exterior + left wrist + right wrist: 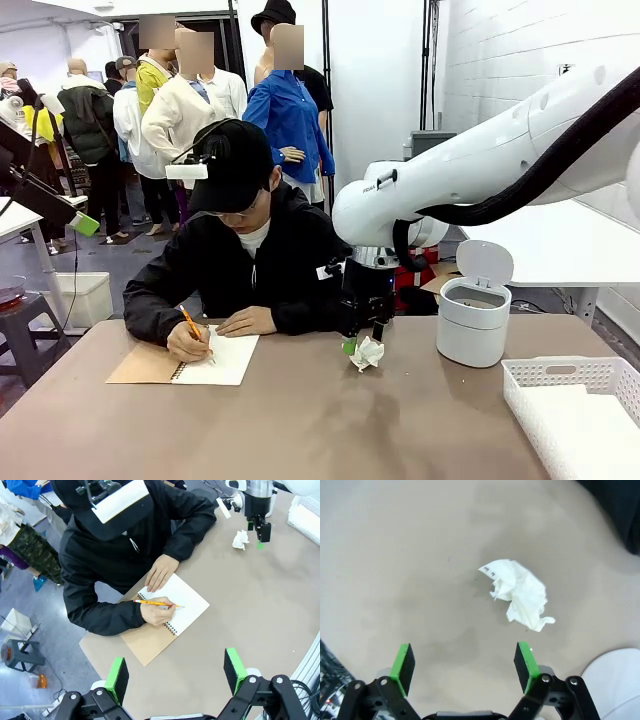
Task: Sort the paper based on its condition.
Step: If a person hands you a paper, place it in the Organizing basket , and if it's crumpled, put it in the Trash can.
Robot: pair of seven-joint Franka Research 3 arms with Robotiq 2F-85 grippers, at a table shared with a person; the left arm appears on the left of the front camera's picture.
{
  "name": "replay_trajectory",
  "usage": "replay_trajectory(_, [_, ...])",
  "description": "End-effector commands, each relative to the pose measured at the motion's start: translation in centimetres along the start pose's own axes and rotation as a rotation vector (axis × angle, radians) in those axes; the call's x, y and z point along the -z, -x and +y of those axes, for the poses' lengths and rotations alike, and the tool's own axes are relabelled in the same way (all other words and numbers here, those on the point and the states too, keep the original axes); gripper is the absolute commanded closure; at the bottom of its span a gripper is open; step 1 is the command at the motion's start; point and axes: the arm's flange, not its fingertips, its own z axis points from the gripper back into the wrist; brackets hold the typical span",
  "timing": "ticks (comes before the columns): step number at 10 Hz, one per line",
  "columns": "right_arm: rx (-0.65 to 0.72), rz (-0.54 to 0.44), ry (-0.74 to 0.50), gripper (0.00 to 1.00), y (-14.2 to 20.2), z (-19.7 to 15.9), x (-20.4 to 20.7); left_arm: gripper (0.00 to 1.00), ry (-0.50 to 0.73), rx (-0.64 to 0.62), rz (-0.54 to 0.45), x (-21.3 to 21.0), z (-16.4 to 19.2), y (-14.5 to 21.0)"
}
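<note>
Fingers [526,661] spread wide on right gripper [465,662] — near crumpled paper [520,597] — and on left gripper [176,675].

The right arm [470,165] was glossy white and rounded, a thick black cable [470,214] slung along it (small dark lettering [370,187] near the wrist, unreadable). The left gripper [177,672] and right gripper [465,660] were black with green pads [234,664]. The person [250,270] wore a black jacket [295,270] and cap [238,165].
</note>
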Motion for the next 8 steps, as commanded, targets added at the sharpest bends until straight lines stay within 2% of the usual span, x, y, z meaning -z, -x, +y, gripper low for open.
replay_trajectory(1, [-0.018,0.001,0.057,0.0,-1.3,-0.8,0.6,0.0,0.001,-0.002,0.001,0.0,0.0,0.0])
replay_trajectory(3, [-0.069,-0.005,0.103,0.0,-2.4,-0.9,1.6,0.0,0.001,-0.002,0.001,0.0,0.0,0.0])
replay_trajectory(8, [-0.127,0.023,0.103,0.0,-3.0,-1.5,3.9,0.0,0.001,-0.002,0.001,0.0,0.0,0.0])
